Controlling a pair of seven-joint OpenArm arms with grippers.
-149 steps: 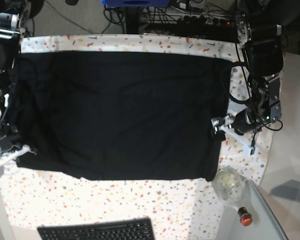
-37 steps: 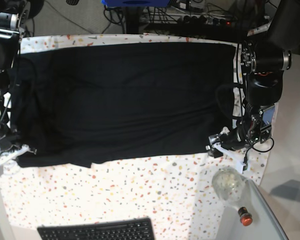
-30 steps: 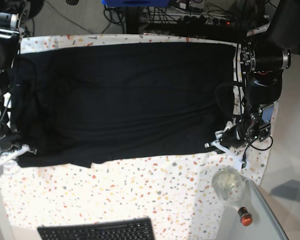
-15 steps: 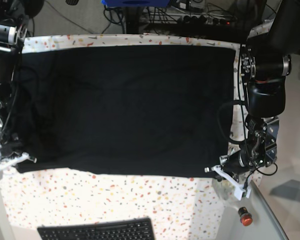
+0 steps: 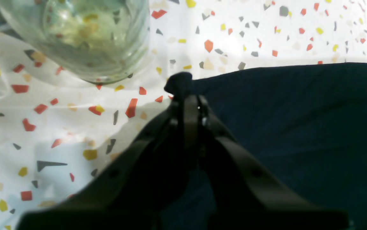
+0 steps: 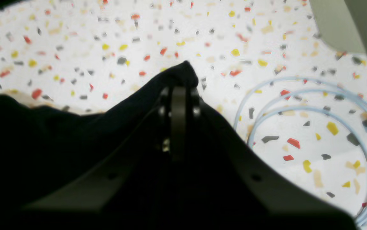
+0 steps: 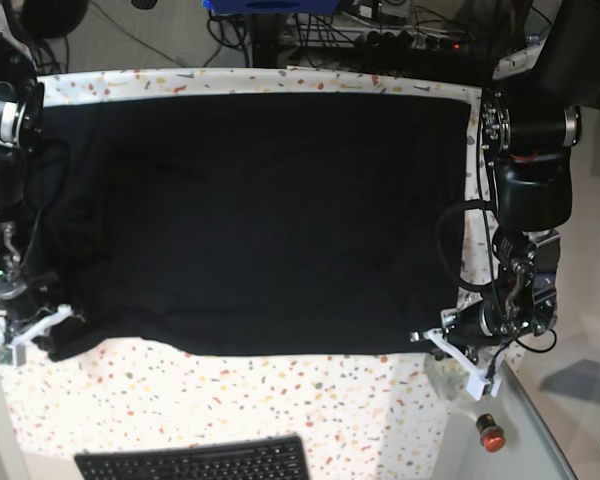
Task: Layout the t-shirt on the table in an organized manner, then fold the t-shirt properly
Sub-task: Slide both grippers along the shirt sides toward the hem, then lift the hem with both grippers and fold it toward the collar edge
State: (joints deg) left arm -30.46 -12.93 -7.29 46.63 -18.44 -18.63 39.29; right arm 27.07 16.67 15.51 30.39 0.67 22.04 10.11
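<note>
two clamped corners, one glass jar in the pull path

two hazards apply at this stage. first, a clear glass jar (image 5: pixel 87 38) stands on the tabletop (image 7: pixel 280 410) just beside the left end effector (image 5: pixel 183 88). in the base view the jar is partly visible behind that end effector, with very little clearance there. if the near hem of the t-shirt (image 7: pixel 270 220) is drawn further toward the keyboard (image 7: pixel 195 462), the left end effector or the cloth it carries would likely strike the jar and tip it or push it toward the tabletop edge. second, a pale looped cable (image 6: pixel 314 127) lies on the tabletop near the right end effector (image 6: pixel 178 76). a sideways sweep on that side could snag it.

a further risk is uneven tension. each grip takes only a small pinch of fabric, so a hard pull from one side could slip the cloth free and skew the hem.

left end effector: jaws fully closed, with a small nub of black fabric at the t-shirt corner pinched between the tips.

right end effector: jaws fully closed on the opposite near corner, with fabric peaked over the tips.

the t-shirt lies spread flat across the tabletop between the two arms. its near hem sits well apart from the keyboard.
</note>
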